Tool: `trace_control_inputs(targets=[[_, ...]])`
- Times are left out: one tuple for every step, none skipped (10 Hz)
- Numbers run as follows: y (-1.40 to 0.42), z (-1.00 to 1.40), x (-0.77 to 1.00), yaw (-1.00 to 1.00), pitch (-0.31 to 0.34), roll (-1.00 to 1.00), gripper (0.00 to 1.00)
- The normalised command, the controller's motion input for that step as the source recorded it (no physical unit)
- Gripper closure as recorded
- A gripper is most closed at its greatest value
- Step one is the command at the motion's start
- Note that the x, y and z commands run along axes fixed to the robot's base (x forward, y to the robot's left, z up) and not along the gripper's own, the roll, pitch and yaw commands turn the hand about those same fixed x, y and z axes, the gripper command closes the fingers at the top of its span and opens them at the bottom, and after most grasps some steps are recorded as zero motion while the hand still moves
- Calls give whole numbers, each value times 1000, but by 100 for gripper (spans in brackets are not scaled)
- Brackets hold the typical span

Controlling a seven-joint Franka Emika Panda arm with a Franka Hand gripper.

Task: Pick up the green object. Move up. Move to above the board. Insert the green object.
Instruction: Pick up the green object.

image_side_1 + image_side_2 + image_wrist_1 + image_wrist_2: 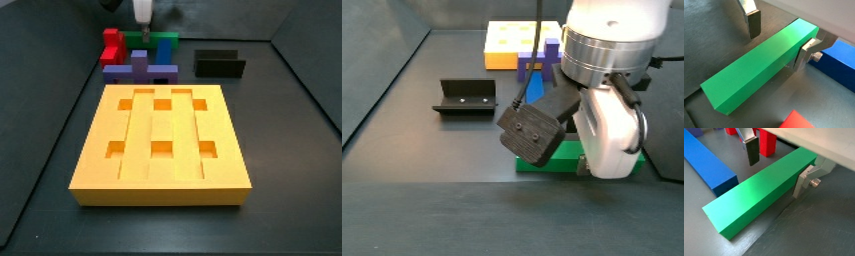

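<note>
The green object [757,62] is a long bright-green bar lying on the dark floor; it also shows in the other wrist view [761,195]. My gripper [776,50] is open and straddles the bar near its middle. One finger [804,52] stands clear of the bar's side. The other finger [753,25] is clear of the opposite side, with a gap. In a side view the gripper [143,22] hangs over the green object [163,45] at the far end, beyond the orange-yellow board [160,185]. Another side view shows the green object [553,160] under my hand and the board [505,40] far behind.
A blue bar [711,165] lies beside the green object, and a red block [767,143] stands past it. Both show in a side view, blue [134,70] and red [112,45]. The black fixture [219,63] stands to the board's far right, also seen from the other side [469,97].
</note>
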Motion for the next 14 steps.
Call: trace_control_inputs(targets=[[0,-63,-49,0,-100,-14,0],[0,-74,-46,0,-57,0,0],[0,-117,-86,0,-26,16,0],[0,-149,-200,0,-43,33,0],[0,-97,-126,0,-49,0,0],[0,0,0,0,0,0,0],[0,0,0,0,0,0,100],[0,0,0,0,0,0,100],[0,0,0,0,0,0,100],[0,0,0,0,0,0,100],[0,0,0,0,0,0,100],[0,0,0,0,0,0,100],[0,0,0,0,0,0,100],[0,0,0,0,0,0,100]])
